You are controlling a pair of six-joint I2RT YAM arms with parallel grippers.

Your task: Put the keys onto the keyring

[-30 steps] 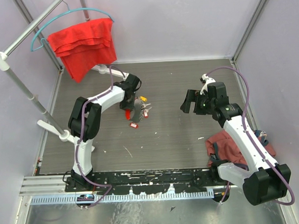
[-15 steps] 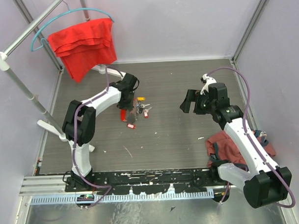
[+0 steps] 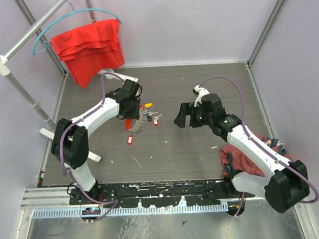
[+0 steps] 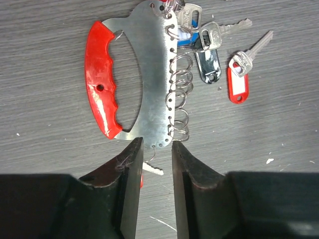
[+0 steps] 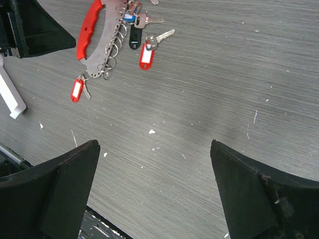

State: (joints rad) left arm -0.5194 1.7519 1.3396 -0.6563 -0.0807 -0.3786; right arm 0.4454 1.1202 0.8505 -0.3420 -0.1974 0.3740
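Over the red-handled silver metal keyring [image 4: 148, 74] the left claw [image 4: 157, 149] is held narrowly parted, empty; at 3 o'clock the right claw [image 5: 154, 149] is spread wide, empty.

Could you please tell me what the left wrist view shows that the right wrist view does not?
Only the left wrist view: the narrow gap between the left gripper's fingers, astride the near tip of the red-handled key holder, and its wire rings seen one by one. Only the right wrist view: the right gripper, wide open and empty, a white bracket, and the stray red-tagged key in full. Both: the left gripper, the holder, the black-tagged key and the other red-tagged key.
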